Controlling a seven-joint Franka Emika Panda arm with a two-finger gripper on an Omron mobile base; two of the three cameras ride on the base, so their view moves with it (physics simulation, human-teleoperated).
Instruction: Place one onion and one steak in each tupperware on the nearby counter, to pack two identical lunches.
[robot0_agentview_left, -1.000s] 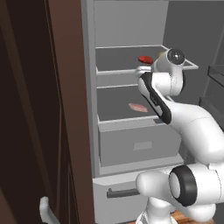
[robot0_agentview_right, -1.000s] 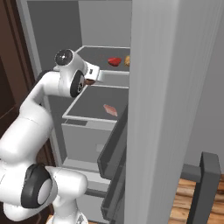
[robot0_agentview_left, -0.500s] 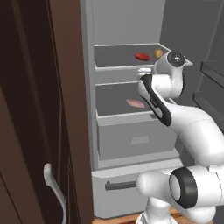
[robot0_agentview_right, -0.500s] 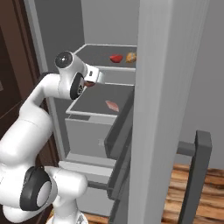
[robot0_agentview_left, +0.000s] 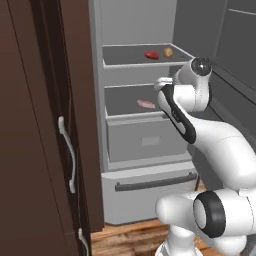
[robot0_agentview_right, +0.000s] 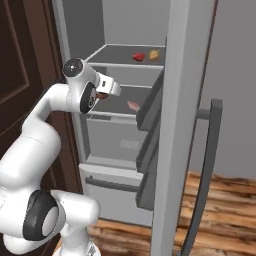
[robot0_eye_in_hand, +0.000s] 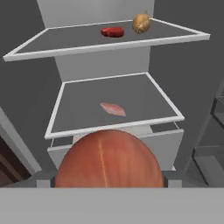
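In the hand view, going from left to right across the open grey fridge, the upper shelf (robot0_eye_in_hand: 65, 43) carries a dark red raw steak (robot0_eye_in_hand: 113, 32) and, just to its right and apart from it, a small round golden-brown onion (robot0_eye_in_hand: 141, 22); on the middle shelf (robot0_eye_in_hand: 144, 100) below lies a pale pink flat cut of meat (robot0_eye_in_hand: 113, 108), alone near the centre. Closest to the camera, a large round orange-brown onion (robot0_eye_in_hand: 107, 158) sits between the dark finger tips of the gripper (robot0_eye_in_hand: 107, 177), whose jaws stand wide and look closed on it, one tip at each flank. From the right base view the white arm reaches toward the fridge at middle-shelf height, the gripper (robot0_agentview_right: 107, 90) just outside the shelf edge with a reddish bit of the onion showing beneath it. The tabletop and tupperware lie somewhere outside these pictures. The risks, as I judge them: the round, smooth onion could roll out of such a wide pinch when the arm swings, and the open fridge door (robot0_agentview_right: 175, 125), standing close on the right, could catch the elbow or hand while the base turns away.
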